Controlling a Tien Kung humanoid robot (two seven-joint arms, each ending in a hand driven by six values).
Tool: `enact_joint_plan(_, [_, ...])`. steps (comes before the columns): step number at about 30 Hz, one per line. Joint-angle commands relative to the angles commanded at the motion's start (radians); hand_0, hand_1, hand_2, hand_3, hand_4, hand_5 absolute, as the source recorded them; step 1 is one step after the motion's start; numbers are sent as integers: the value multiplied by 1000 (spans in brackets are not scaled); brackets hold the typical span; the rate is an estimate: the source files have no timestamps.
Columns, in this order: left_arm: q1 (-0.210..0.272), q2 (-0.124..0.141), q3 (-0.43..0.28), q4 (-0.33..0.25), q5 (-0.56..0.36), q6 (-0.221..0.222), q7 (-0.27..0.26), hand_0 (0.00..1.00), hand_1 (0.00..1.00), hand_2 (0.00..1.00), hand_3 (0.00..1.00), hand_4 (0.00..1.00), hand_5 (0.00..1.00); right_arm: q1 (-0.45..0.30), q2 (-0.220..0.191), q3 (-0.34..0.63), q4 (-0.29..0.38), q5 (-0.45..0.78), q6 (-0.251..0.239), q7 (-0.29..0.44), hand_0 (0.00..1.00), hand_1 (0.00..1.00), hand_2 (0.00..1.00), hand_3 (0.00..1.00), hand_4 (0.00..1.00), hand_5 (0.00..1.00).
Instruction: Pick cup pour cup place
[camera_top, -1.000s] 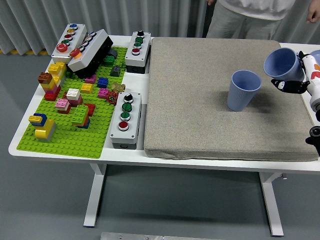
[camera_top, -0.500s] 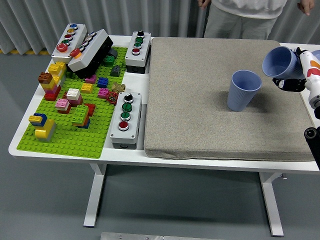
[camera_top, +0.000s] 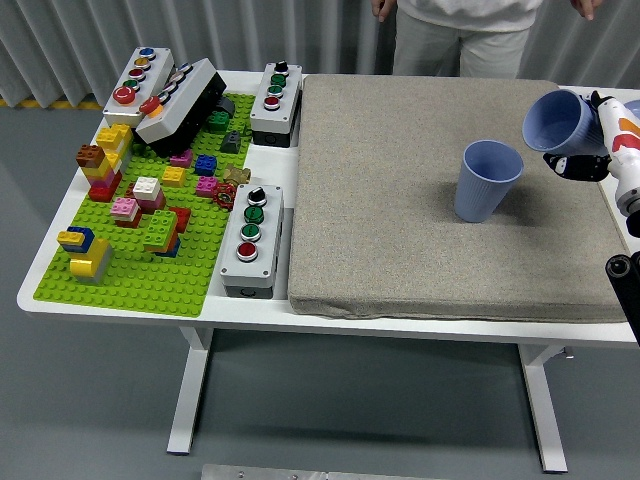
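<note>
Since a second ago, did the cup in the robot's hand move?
Yes. The held cup has tipped further sideways, its mouth turning toward the standing cup on the grey mat, which stayed put.

I see two light blue ribbed cups. One (camera_top: 558, 122) sits in my right hand (camera_top: 590, 145), lifted off the mat and tipped over with its open mouth facing left. The other cup (camera_top: 487, 180) stands upright, mouth up, just left of and below that hand.
</note>
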Motion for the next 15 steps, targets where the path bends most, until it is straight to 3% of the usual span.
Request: enact_joint_plan(15, [-1, 0, -1, 0, 0, 0, 0, 876, 843, 924, 810, 642, 882, -14, 15, -11, 29, -7, -3, -7, 735, 629, 532, 615, 791, 122])
